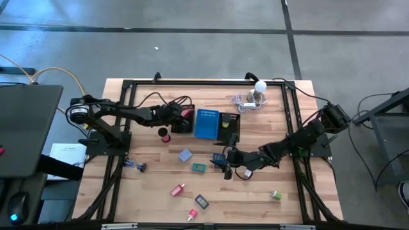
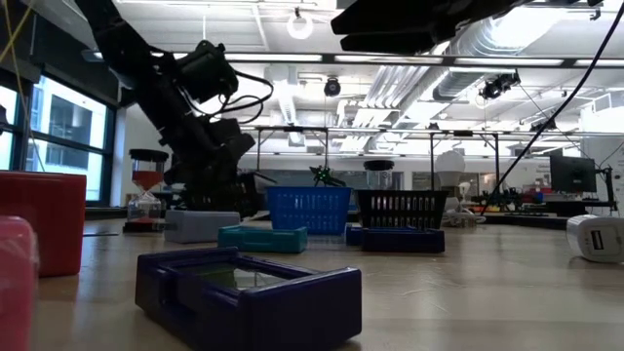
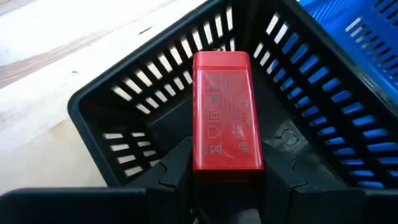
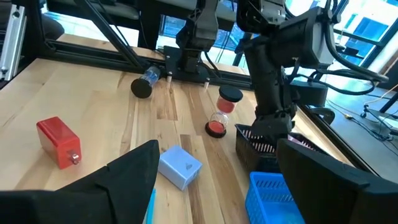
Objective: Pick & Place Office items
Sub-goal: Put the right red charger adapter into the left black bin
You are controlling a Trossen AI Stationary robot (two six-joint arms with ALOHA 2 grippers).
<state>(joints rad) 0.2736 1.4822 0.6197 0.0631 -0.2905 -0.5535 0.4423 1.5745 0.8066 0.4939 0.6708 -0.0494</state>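
My left gripper [image 1: 186,115] [image 3: 227,155] is shut on a red block [image 3: 225,99] over the left black section of the mesh tray [image 1: 225,131]. My right gripper [image 1: 227,170] [image 4: 216,149] hangs open above the table's middle, touching nothing. A light blue block [image 4: 180,165] [image 1: 185,155] lies flat on the wood ahead of its fingers, and a teal piece [image 1: 198,167] is beside them. More small items lie loose on the table: a red-and-black spool [image 1: 165,133], a pink piece [image 1: 177,189] and a green piece [image 1: 276,195]. My left gripper pinches the red block between its two fingers [image 3: 177,168] at the block's near end [image 3: 227,163]. It comes from the table's left, slanting down. The block sticks out past the fingertips, along them, inside the black mesh compartment [image 3: 124,124]. Whether its far end rests on anything I cannot tell.
A white ball-topped gadget [image 1: 258,93] with its cable sits near the far edge. A black frame [image 1: 128,86] borders the work area. A dark blue piece [image 2: 249,292] and a red block [image 2: 39,224] lie near the front edge. Bare wood lies between the items.
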